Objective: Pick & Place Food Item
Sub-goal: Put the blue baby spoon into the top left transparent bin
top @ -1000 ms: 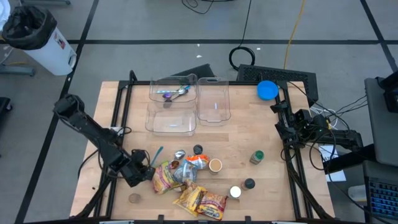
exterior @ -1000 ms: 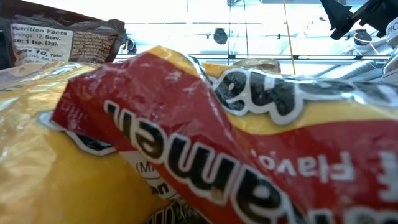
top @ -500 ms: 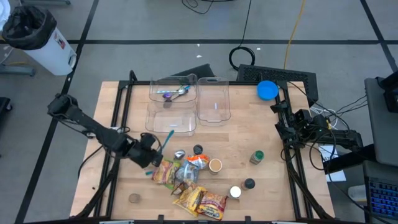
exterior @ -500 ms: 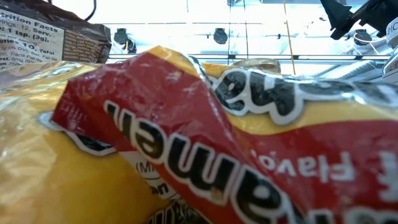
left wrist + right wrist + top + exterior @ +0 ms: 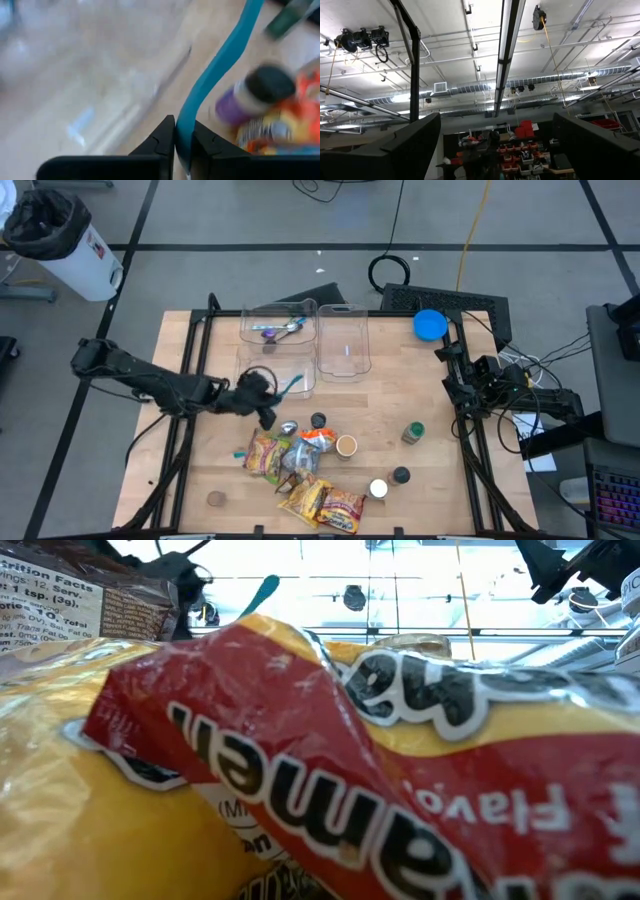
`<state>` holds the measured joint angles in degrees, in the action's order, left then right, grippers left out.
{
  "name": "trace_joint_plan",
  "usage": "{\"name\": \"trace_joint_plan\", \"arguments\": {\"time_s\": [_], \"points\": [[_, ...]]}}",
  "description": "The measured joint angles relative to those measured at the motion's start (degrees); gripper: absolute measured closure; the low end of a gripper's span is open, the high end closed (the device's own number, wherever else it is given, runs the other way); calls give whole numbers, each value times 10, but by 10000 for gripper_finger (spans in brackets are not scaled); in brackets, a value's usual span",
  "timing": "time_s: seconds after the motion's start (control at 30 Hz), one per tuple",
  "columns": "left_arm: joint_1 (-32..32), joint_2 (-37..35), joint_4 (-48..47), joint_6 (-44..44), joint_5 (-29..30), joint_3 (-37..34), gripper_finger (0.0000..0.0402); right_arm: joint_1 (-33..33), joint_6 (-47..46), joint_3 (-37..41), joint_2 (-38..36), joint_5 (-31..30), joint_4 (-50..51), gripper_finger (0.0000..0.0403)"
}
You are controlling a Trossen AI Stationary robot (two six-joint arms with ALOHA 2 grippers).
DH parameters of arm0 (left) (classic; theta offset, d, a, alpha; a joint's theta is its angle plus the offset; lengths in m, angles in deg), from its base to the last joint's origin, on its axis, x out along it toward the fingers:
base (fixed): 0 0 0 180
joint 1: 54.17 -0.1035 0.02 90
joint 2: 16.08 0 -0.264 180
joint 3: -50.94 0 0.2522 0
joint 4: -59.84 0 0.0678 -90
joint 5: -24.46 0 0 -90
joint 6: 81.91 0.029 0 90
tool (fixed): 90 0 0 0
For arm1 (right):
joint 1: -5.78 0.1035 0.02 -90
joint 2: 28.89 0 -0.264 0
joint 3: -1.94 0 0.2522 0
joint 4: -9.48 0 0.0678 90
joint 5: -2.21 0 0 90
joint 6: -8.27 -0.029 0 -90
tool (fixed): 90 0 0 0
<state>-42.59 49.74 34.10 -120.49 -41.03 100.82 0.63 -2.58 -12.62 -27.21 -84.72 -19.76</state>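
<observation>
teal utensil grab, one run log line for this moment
left gripper: shut on teal plastic utensil | position: beside clear plastic bin | right gripper: open, parked at table's right edge

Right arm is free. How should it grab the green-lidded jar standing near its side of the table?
Judging from overhead, the green-lidded jar stands upright and alone on the table. Descend from straight above with the open right gripper and close across its round body just below the lid.

overhead cam, table-level cam, 2 wrist cams
</observation>
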Motion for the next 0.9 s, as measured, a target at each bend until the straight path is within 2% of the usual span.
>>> {"name": "trace_joint_plan", "arguments": {"time_s": [0.13, 0.27, 0.37, 0.47, 0.63, 0.73, 0.9], "points": [[-58, -9, 91, 125, -24, 0, 389, 0, 0, 0, 0, 0, 0, 23], [-129, -16, 123, 177, -35, 2, 387, 0, 0, 0, 0, 0, 0, 23], [-193, -25, 95, 193, -43, 1, 376, 0, 0, 0, 0, 0, 0, 23], [-264, -25, 49, 215, -76, 17, 382, 0, 0, 0, 0, 0, 0, 23], [-384, -18, -58, 293, -112, 92, 389, 0, 0, 0, 0, 0, 0, 23], [-447, 5, -127, 352, -113, 140, 385, 0, 0, 0, 0, 0, 0, 23], [-518, 64, -144, 453, -140, 177, 391, 0, 0, -1, 0, 0, 0, 23]]}}
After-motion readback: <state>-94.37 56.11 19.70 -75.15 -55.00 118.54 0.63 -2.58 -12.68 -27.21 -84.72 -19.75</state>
